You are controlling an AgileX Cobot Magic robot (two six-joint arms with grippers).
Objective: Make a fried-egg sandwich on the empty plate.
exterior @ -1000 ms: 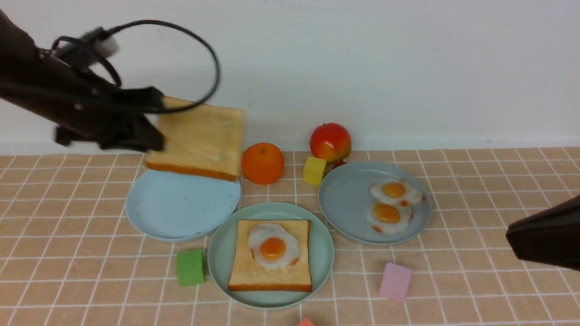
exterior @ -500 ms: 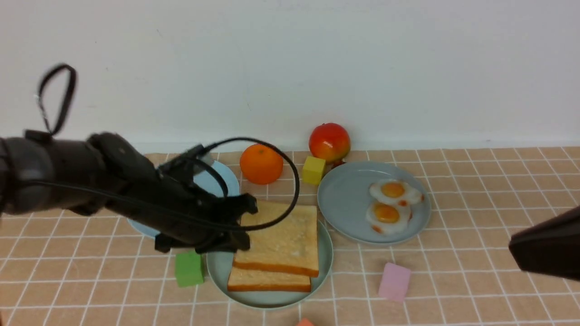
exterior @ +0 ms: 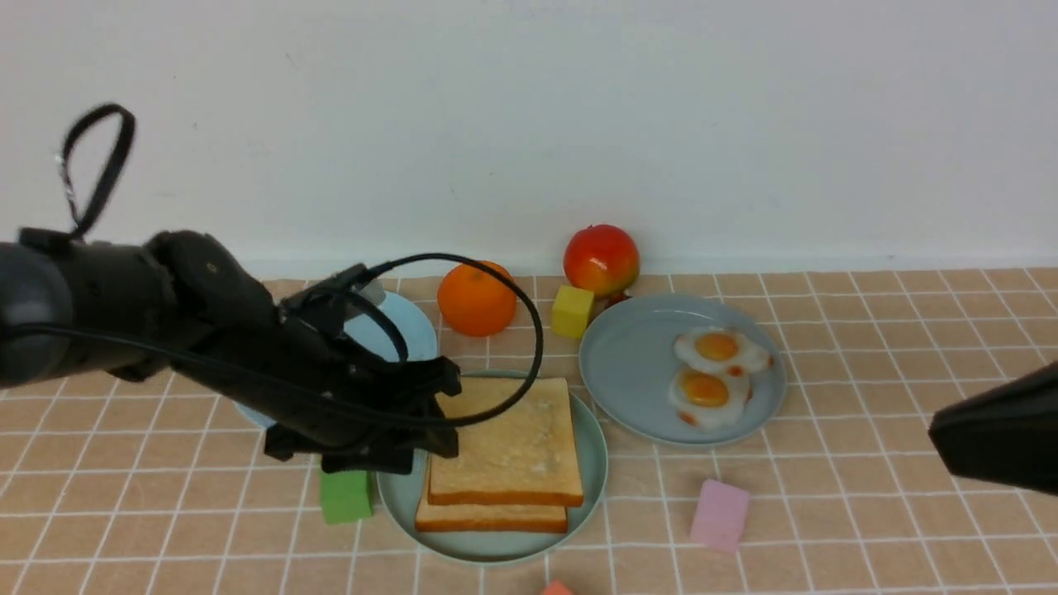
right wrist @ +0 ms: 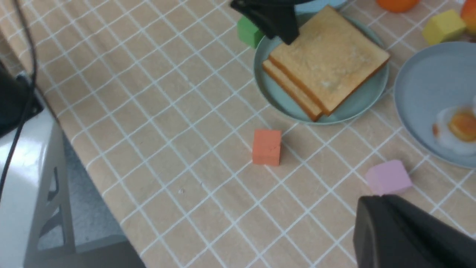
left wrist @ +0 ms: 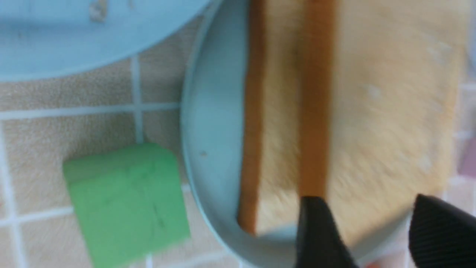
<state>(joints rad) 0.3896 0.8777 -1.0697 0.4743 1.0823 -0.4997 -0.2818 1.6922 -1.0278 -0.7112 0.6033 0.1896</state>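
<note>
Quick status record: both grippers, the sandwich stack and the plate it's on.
left gripper: open, at the top toast slice's corner
right gripper: shut, empty, off to the right
top toast slice: flat on the bottom toast slice, slightly offset
mint-green plate: holds both slices
egg in stack: not visible
spare eggs: two on the grey-blue plate

Toast stack [exterior: 506, 442] on ctr plate [exterior: 496, 547] (egg plate [exterior: 628, 372] to R)
</note>
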